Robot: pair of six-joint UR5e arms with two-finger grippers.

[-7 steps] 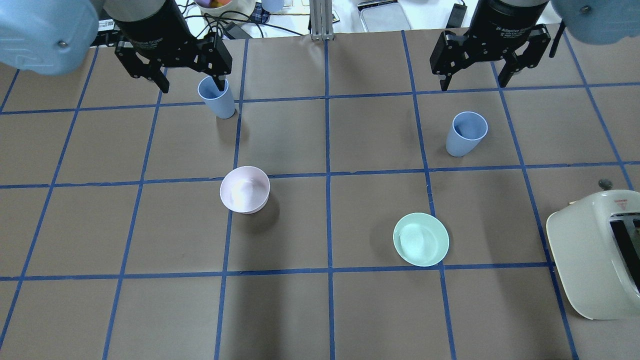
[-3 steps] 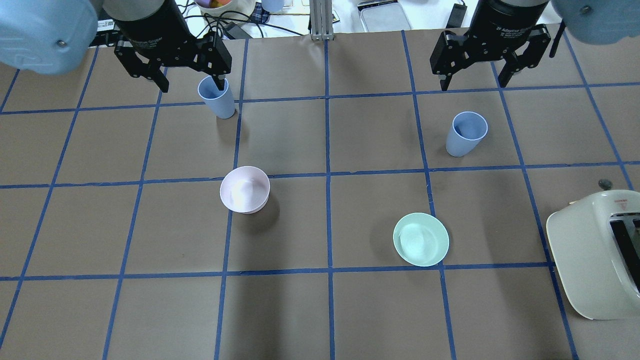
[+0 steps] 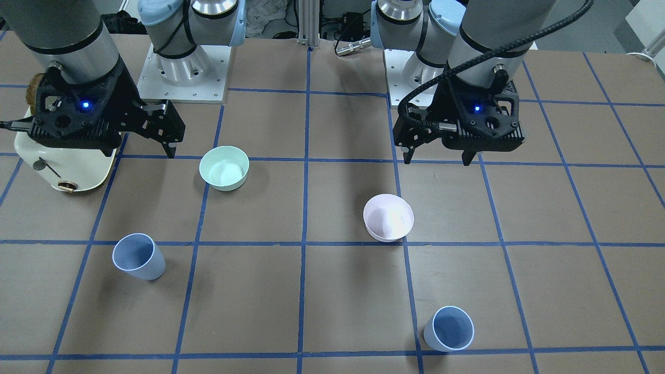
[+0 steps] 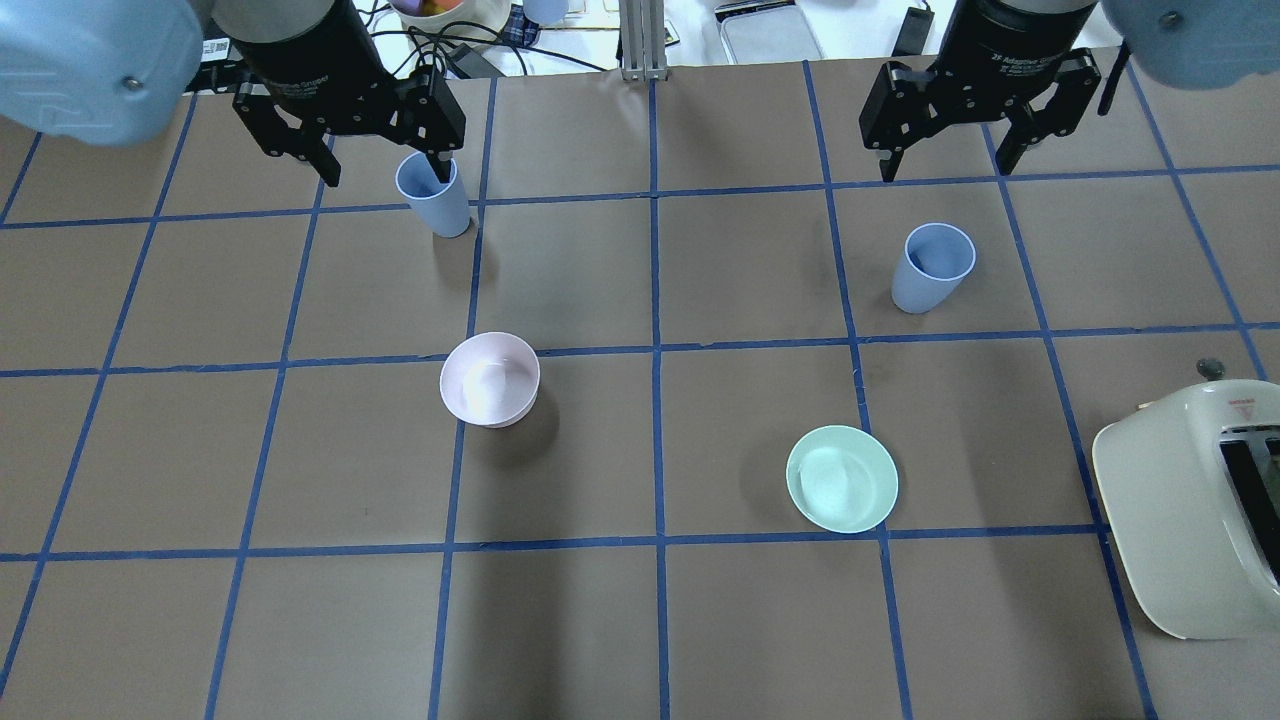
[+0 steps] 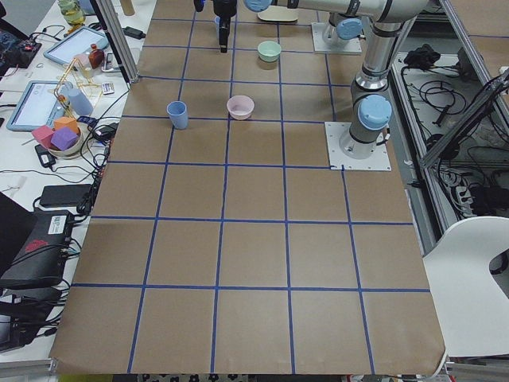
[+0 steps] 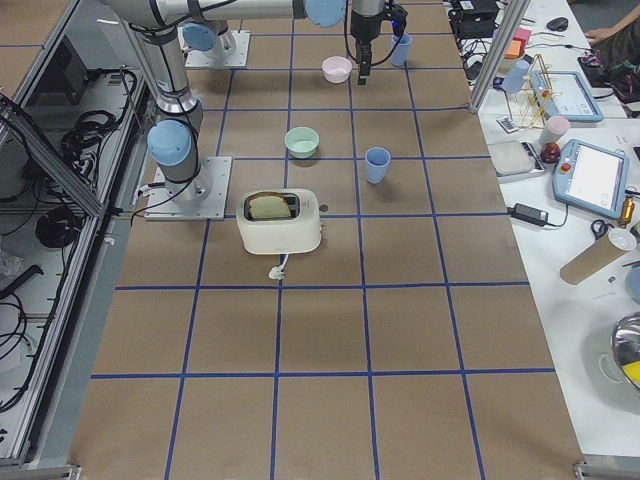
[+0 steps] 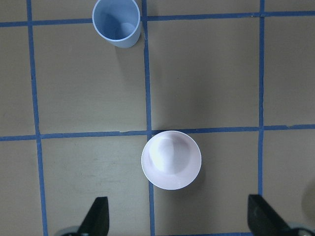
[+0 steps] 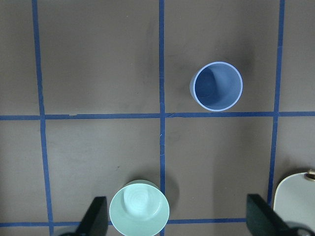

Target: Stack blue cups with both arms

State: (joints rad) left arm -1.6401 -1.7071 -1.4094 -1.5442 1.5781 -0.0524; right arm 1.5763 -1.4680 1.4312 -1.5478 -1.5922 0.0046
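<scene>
The long table (image 4: 640, 620), papered in matte brown and squared off with blue tape, fills most of what I see. A glossy cream toaster (image 4: 1180, 510) with rounded shoulders sits on its right half, well in from the end edge. The silver-grey jointed left arm (image 3: 488, 36) and right arm (image 3: 62, 31) hang above the table. The black two-finger left gripper (image 3: 439, 158) and right gripper (image 4: 943, 170) are both spread wide with nothing in them, well clear of the surface. In the middle band stand a pale pink plastic bowl (image 4: 490, 378) on the left half and a mint-green plastic bowl (image 4: 842, 478) on the right. Smallest are two tapered periwinkle-blue plastic tumblers, upright and well apart: the left cup (image 4: 435, 200) is close to the far edge, the right cup (image 4: 930, 268) a little further in. They look light, stiff and smooth-walled, so I'd expect a sideways nudge to skid or tip them. Pinching one wall at the rim, or squeezing across the wide upper body, seems the safest hold.
</scene>
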